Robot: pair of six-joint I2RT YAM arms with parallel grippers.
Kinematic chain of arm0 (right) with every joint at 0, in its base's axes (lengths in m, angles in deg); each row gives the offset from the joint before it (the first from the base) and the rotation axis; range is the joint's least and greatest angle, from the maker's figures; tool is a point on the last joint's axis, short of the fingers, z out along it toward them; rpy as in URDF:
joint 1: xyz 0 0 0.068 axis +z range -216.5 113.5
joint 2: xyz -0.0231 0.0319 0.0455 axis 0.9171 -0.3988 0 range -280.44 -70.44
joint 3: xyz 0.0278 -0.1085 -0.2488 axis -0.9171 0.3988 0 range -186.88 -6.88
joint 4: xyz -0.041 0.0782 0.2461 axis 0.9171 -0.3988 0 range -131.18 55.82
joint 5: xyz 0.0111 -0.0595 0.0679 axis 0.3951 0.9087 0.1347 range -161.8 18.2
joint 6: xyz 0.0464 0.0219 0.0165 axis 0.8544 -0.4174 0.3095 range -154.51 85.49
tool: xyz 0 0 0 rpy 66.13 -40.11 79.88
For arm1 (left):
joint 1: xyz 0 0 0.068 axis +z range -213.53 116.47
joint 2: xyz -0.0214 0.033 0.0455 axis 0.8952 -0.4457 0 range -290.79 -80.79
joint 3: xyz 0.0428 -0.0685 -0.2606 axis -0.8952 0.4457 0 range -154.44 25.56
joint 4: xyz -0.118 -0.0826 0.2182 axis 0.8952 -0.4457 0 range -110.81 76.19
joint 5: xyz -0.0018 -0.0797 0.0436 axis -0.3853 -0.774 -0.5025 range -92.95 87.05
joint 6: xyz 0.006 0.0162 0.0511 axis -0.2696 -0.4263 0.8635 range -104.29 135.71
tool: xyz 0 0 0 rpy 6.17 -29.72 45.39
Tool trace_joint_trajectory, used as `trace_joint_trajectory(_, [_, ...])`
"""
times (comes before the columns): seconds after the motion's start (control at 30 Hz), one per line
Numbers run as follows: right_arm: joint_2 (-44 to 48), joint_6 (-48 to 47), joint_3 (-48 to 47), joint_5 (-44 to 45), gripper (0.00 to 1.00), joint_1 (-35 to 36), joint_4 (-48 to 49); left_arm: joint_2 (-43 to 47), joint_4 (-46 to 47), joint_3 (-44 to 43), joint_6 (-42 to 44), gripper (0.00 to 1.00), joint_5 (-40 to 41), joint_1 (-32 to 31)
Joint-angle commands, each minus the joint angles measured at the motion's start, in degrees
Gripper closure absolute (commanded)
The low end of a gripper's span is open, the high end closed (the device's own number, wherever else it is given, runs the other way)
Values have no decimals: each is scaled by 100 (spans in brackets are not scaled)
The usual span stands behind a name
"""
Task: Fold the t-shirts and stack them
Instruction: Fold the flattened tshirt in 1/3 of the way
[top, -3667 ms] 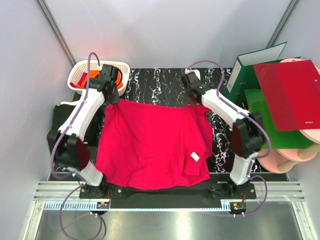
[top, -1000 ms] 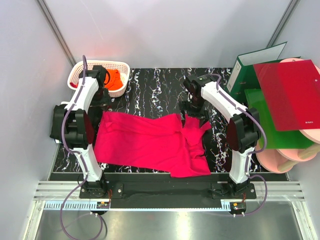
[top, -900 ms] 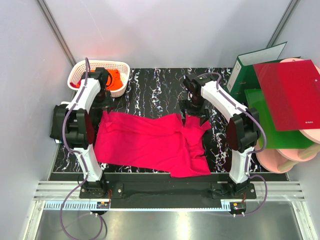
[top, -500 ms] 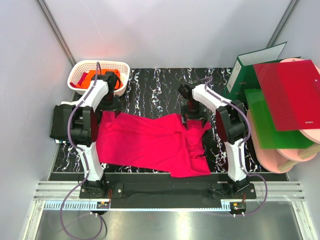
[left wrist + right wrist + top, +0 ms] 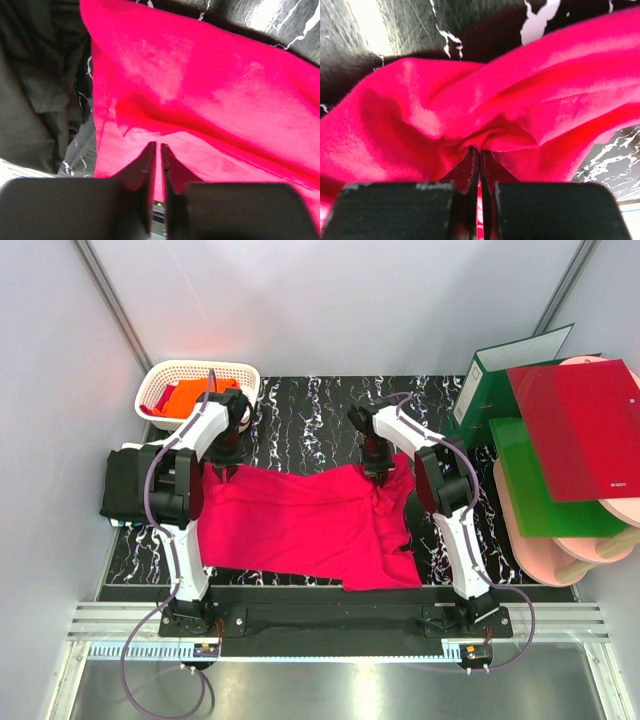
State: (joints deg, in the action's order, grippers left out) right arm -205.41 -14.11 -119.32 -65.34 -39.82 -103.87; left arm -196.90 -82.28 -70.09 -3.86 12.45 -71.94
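Crimson-pink soft cloth t-shirt [image 5: 300, 530] lies half-folded across black marbled table [image 5: 300, 410]. Right gripper [image 5: 479, 150] is clamped on a bunched fold at the far edge. Left gripper [image 5: 155, 146] is pinched nearly together on the far-left edge. Risk: the thin left bite slips on lifting and skews the fold.

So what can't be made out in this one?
Top view: both fingers, hidden under the arms' own wrists at the crimson t-shirt's far edge.
Left wrist: whether the left fingers pinch cloth; the tips only meet a fold.
Black t-shirt: partly under the left arm.
Orange t-shirt: mostly down in the basket.
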Motion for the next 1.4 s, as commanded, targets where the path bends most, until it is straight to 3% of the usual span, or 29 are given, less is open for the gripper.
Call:
trace_joint_trajectory(0.0, [-459,-264,-462,48,94,4,-306,-87,-176,-374,-73,64,-37,5])
trace_joint_trajectory(0.03, [-433,-317,-445,5,90,4,-369,-95,-193,-418,-64,39,-46,5])
trace_joint_trajectory(0.07, [-285,-361,-419,-4,56,-4,-439,-113,-219,-497,-73,26,-37,5])
trace_joint_trajectory(0.13, [-65,-362,-217,-74,30,4,-633,-139,-281,-559,-99,8,33,5])
trace_joint_trajectory(0.17, [223,-327,-121,-83,8,4,-686,-148,-290,-577,-99,5,42,5])
trace_joint_trajectory(0.2, [383,-292,124,-101,1,4,-747,-148,-299,-594,-99,4,60,5])
trace_joint_trajectory(0.37, [1358,-125,521,-189,0,4,-976,-271,-290,-586,-99,2,25,5])
trace_joint_trajectory(0.53, [1808,-80,92,-127,0,4,-1143,-342,-237,-621,-3,5,-28,5])
trace_joint_trajectory(0.57, [1861,-80,-22,-93,1,4,-1178,-350,-237,-656,15,6,-19,5])
trace_joint_trajectory(0.63, [1896,-115,-330,-74,3,4,-1196,-359,-202,-665,59,20,-28,5])
trace_joint_trajectory(0.67, [1896,-159,-400,-92,9,13,-1170,-359,-185,-647,76,38,-54,5])
trace_joint_trajectory(0.7, [1887,-177,-427,-127,16,4,-1004,-368,-150,-656,76,91,-63,5])
trace_joint_trajectory(0.73, [1835,-212,-375,-197,64,-4,-863,-429,-141,-665,59,100,-55,5])
trace_joint_trajectory(0.77, [1774,-195,-262,-224,89,4,-644,-464,-141,-691,50,100,-72,5])
trace_joint_trajectory(0.8, [1651,-212,-269,-233,100,4,-607,-499,-141,-700,50,100,-124,5])
trace_joint_trajectory(1.2, [113,-274,-445,-180,100,4,-265,-807,-123,-612,-64,100,-54,-126])
trace_joint_trajectory(1.37, [-450,-28,-795,258,100,4,-71,-816,-193,-823,-117,100,-19,-205])
